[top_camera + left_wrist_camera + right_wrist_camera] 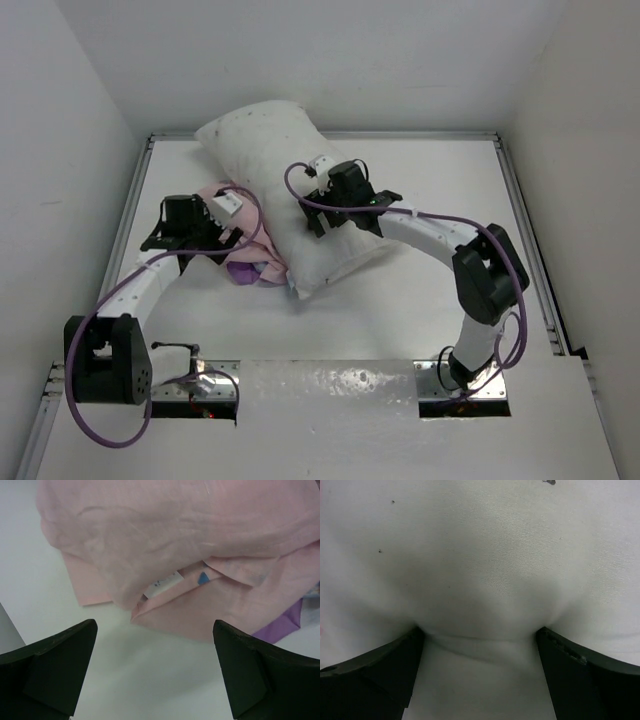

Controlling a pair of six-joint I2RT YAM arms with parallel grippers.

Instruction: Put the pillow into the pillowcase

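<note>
Large plump white speckled pillow (pixel 262 150) diagonal on white table (pixel 420 290), from far centre toward near centre. Crumpled thin pink-and-purple fabric pillowcase (pixel 248 264) touching its left side. Left gripper (pixel 155 630) spread wide at pillowcase's pale pink edge, pinching nothing. Right gripper (pixel 480 632) spread wide, fingertips pressed into pillow's surface.
</note>
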